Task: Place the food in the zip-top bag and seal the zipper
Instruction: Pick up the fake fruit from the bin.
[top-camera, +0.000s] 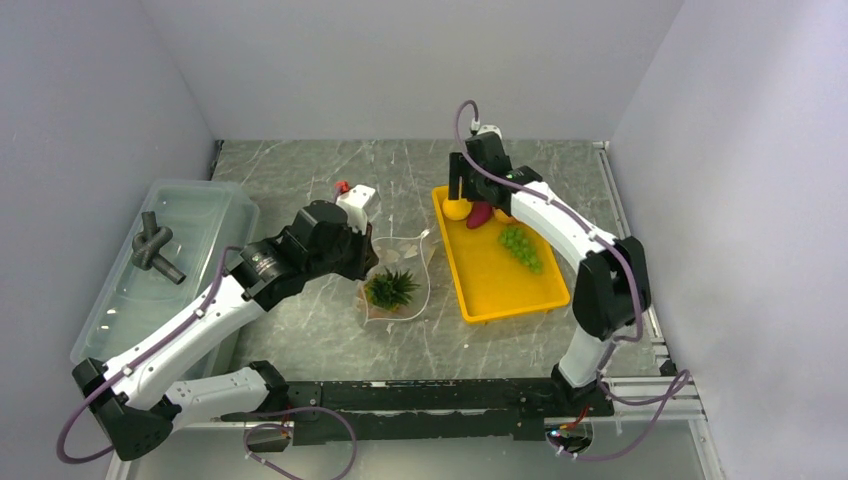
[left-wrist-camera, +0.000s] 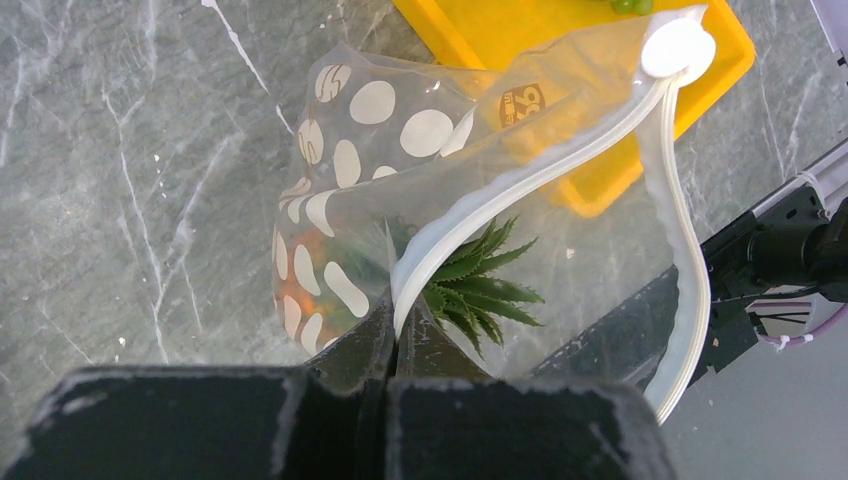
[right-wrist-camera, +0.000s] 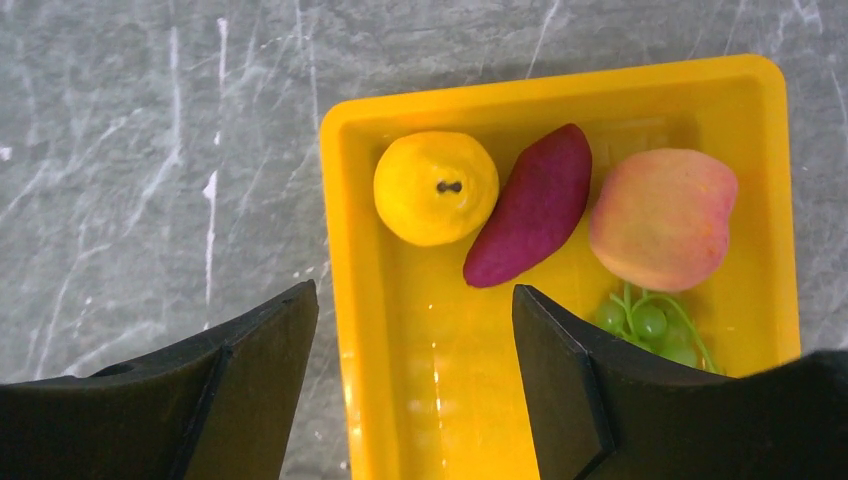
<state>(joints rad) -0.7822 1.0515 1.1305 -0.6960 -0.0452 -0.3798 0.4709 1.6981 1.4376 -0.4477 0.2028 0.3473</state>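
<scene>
Left wrist view: your left gripper (left-wrist-camera: 390, 340) is clenched on the whitish zipper strip (left-wrist-camera: 520, 190) of the clear white-dotted zip-top bag (left-wrist-camera: 400, 130), which is held up beside the tray, unsealed. The green-crowned toy pineapple (left-wrist-camera: 480, 280) is already inside. Your right gripper (right-wrist-camera: 415, 330) hangs released over the yellow plastic tray (right-wrist-camera: 430, 400), where the round yellow fruit (right-wrist-camera: 436, 188), dark purple piece (right-wrist-camera: 530, 205), peach-coloured fruit (right-wrist-camera: 663, 218) and green grapes (right-wrist-camera: 650, 325) await bagging.

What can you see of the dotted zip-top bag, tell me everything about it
The zip-top bag is clear, crinkly plastic printed with white round dots and one small orange badge. Its whitish zipper is unsealed, the two strips spread into a wide loop ending in a round white tab. It is held up over the grey marbled table beside the yellow tray. The left gripper is shut on its mouth edge. The pineapple sits inside, crown toward the mouth.
</scene>
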